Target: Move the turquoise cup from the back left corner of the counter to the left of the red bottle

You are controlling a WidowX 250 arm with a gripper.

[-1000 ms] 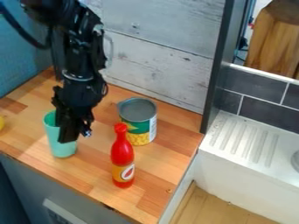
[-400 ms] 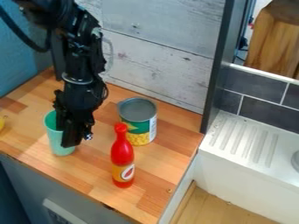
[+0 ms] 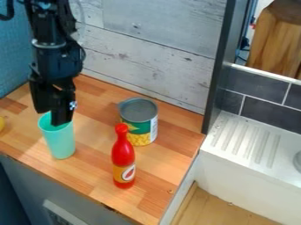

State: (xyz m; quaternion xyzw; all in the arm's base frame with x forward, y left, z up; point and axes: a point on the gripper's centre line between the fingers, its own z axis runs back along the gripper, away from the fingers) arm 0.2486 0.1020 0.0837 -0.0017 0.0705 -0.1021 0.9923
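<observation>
The black gripper (image 3: 52,115) hangs over the mouth of a mint-green cup (image 3: 60,143) at the left of the counter, its lower end overlapping the cup's rim and part of the opening. The cup leans slightly, its rim toward the left. The gripper is not holding the cup's wall. To the right, a red squeeze bottle (image 3: 123,154) with an orange label stands upright. Behind that bottle is a can (image 3: 139,123) with a green and yellow label and a grey top.
A wooden counter (image 3: 94,176) carries these things, with a whitewashed plank wall (image 3: 159,57) behind. A yellow object (image 3: 1,124) shows at the left edge. On the right, past a dark upright post (image 3: 220,66), lies a white ribbed drainboard (image 3: 244,140).
The gripper has moved up and to the left, from in front of the cup to over its mouth. The cup's rim has shifted slightly left. The bottle and can stayed put.
</observation>
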